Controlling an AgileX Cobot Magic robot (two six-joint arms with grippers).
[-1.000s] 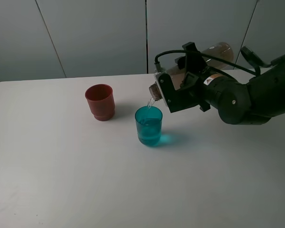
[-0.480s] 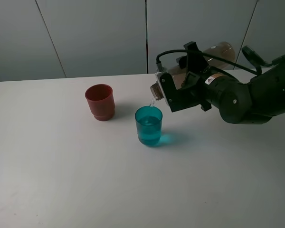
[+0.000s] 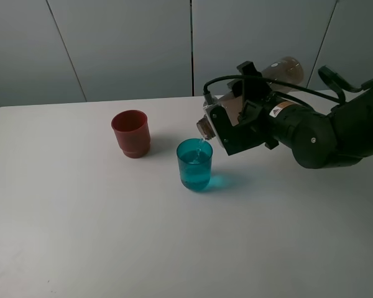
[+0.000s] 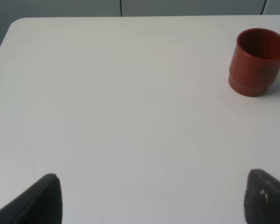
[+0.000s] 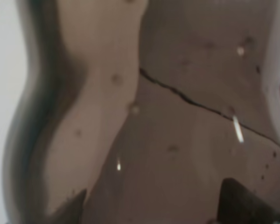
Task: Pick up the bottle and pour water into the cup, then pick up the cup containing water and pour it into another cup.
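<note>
Teal cup and red-brown cup (two cups), one bottle clamped in right gripper, seemingly pouring.

Right arm: mostly black
Rounded glossy housing, angular gripper, looped black cable, small orange-white label.

Teal, red-brown and smoky brown are standing out against white and grey.
The tall smoky grey-brown see-through plastic bottle is showing a paler tan sheen, speckled with small spots and bright glints in the right wrist view. The teal see-through plastic tumbler is throwing a blue-green glow onto the plain white table. The opaque red-brown plastic cup is looking evenly matte. The right gripper is showing black, and pale grey wall panels are running behind, split by dark seams.
</note>
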